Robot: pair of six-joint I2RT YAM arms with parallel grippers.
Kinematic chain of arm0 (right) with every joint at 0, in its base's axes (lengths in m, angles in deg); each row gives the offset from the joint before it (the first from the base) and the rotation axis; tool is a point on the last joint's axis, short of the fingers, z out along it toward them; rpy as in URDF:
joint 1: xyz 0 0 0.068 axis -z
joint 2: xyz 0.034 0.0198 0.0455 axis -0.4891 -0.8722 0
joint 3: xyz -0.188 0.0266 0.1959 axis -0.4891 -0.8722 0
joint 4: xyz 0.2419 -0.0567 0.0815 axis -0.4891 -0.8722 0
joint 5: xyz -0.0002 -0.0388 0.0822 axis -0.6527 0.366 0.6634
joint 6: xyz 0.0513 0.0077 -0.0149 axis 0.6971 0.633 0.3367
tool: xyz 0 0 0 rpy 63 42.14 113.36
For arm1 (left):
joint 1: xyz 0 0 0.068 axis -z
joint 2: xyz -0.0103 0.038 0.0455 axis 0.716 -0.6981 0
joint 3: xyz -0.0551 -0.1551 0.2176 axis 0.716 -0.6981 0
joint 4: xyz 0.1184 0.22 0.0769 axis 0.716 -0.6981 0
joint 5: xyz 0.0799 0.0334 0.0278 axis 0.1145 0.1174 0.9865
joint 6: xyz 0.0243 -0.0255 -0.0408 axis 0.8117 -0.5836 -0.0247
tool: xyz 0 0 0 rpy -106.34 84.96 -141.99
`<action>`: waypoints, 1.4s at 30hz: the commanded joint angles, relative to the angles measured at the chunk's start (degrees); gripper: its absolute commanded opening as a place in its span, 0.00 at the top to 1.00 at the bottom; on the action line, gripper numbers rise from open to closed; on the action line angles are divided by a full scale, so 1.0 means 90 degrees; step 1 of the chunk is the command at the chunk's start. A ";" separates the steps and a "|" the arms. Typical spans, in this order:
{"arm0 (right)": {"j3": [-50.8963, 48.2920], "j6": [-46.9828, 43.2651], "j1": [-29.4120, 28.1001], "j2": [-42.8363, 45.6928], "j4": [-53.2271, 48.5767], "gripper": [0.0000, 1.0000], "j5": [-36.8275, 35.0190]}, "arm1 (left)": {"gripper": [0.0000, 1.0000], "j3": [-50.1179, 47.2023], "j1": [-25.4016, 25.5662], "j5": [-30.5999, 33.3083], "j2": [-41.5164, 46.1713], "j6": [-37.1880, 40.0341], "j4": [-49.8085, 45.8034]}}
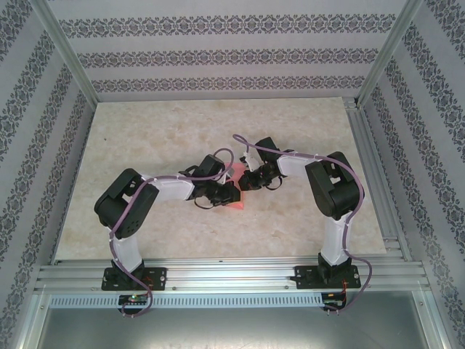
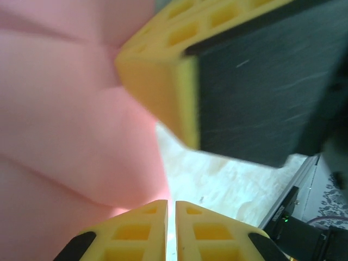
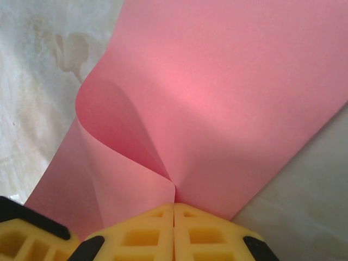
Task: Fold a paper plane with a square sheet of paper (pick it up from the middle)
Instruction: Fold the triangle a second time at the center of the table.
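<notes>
The square sheet of paper [image 1: 237, 201] is pink-red and lies bunched between my two grippers at the table's middle. My right gripper [image 3: 174, 204] is shut on it, and the paper [image 3: 217, 98] curls up in a soft fold from the pinch. My left gripper [image 2: 172, 204] has its yellow fingertips drawn together to a thin slit. The sheet [image 2: 65, 136] bulges just left of them, its edge ending at the left fingertip. I cannot tell whether that edge is pinched. The right gripper's yellow finger [image 2: 163, 76] looms close above. From overhead, the left gripper [image 1: 227, 195] and right gripper [image 1: 248, 182] almost touch.
The pale marble table [image 1: 182, 131] stretches on all sides of the grippers. An aluminium rail [image 1: 225, 273] runs along the near edge, carrying both arm bases. Patterned walls and metal posts [image 1: 69, 58] close in the back and sides.
</notes>
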 commanded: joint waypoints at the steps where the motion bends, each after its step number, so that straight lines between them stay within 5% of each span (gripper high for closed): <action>1: 0.0035 -0.0143 -0.0063 -0.0255 -0.0024 0.93 -0.0395 | 0.86 -0.0194 0.0080 0.0147 -0.0231 0.0048 0.0151; 18: 0.0093 -0.0159 -0.0089 -0.0255 -0.0113 0.93 -0.0468 | 0.81 -0.0090 0.0107 0.0250 0.0586 0.0099 0.0067; 42: 0.0173 -0.0198 -0.0087 -0.0402 -0.0156 0.93 -0.0497 | 0.82 -0.0047 0.0351 -0.0092 -0.0484 -0.0116 0.0822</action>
